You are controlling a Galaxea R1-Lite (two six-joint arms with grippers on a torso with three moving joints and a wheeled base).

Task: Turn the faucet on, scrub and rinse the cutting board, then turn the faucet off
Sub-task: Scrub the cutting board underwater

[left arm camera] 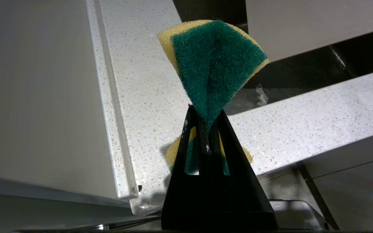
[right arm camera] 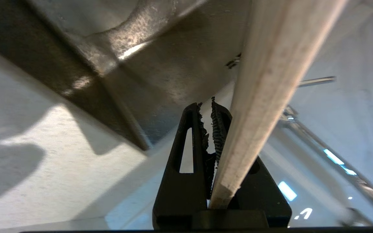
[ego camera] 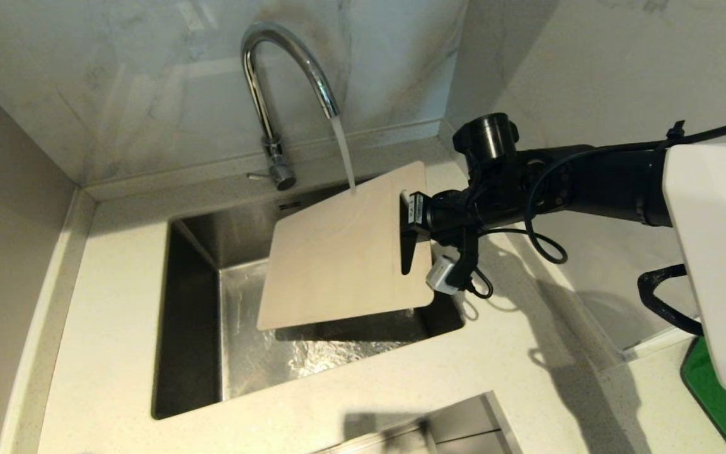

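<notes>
In the head view the right gripper [ego camera: 408,217] clamps the slotted short end of the cutting board [ego camera: 344,252], holding it tilted over the sink [ego camera: 190,328] under water from the faucet [ego camera: 275,88]; thin, stiff and wet, it likely slips. The left wrist view shows the left gripper [left arm camera: 206,129] shut on a soft sponge [left arm camera: 214,61]. In the right wrist view the board's edge sits between the jaws, a sensible hold.

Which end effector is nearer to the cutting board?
Right. The right end effector grips the cutting board at its slot end over the sink; the left end effector, outside the head view, holds a sponge.
</notes>
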